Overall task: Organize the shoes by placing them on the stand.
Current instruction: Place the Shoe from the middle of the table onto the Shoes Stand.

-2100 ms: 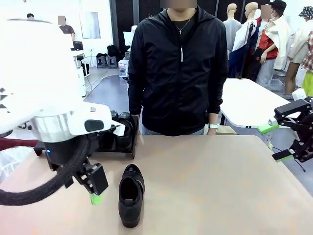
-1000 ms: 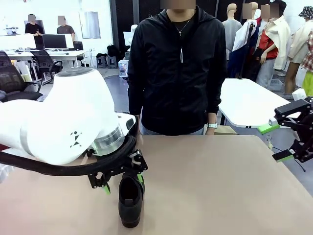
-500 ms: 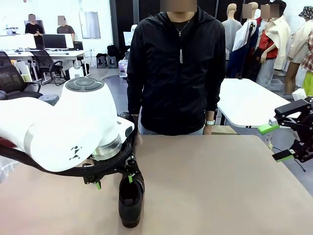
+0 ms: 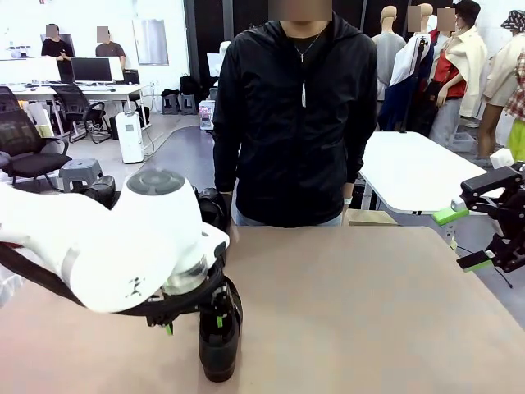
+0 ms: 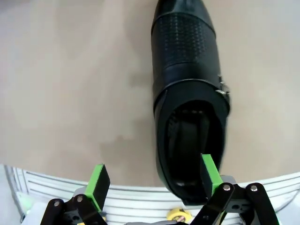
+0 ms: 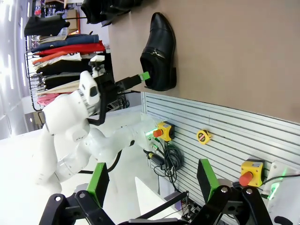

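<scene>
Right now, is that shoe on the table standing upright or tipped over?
Upright: the shoe rests on its sole on the table, its opening facing up.

Shoe (image 5: 187, 108): glossy black, upright on bench, toe toward person.
Stand (image 4: 215, 220): black, far left, holding shoes.

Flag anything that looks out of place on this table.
One shoe sits alone on the table, off the stand, while other shoes sit at the far left. The open left gripper straddles its heel side wall.
</scene>
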